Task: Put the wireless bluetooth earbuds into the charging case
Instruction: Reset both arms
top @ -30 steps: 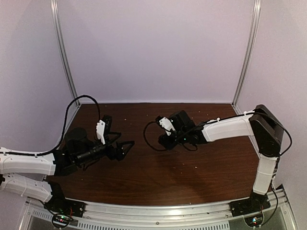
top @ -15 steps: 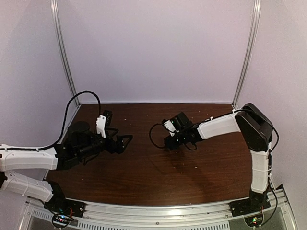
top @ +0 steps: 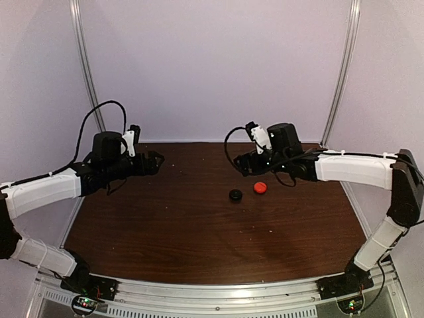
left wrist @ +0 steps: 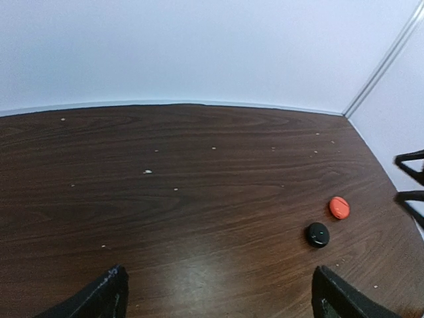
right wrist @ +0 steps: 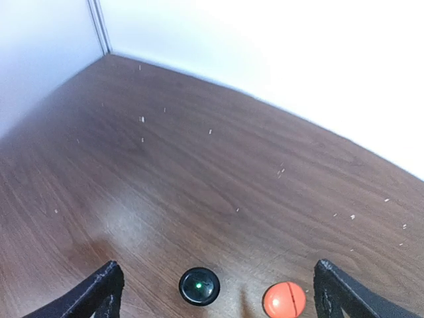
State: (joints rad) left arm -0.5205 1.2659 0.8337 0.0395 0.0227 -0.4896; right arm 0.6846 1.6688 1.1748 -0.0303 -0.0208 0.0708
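Observation:
Two round charging cases lie shut on the brown table, a black one [top: 235, 195] and a red-orange one [top: 260, 187] to its right. No wireless bluetooth earbuds show in any view. My right gripper [top: 242, 164] hovers open just behind the cases. Its wrist view looks down on the black case [right wrist: 199, 286] with a green light and the red-orange case [right wrist: 284, 299], both between its spread fingers [right wrist: 106, 288]. My left gripper [top: 154, 161] hangs open at the far left, empty. Its wrist view has the black case [left wrist: 317, 234] and the red-orange case [left wrist: 339, 207] well off to the right.
White walls with metal corner posts [top: 89, 86] close in the table at the back and sides. Small pale specks [left wrist: 148, 171] dot the wood. A black cable [top: 228, 142] loops from the right wrist. The right gripper's fingertips [left wrist: 411, 177] poke into the left wrist view's right edge.
Both arms have drawn back toward the rear wall, and the right one has risen. The right gripper has opened and moved right, uncovering the two cases on the table. The left arm swung left.

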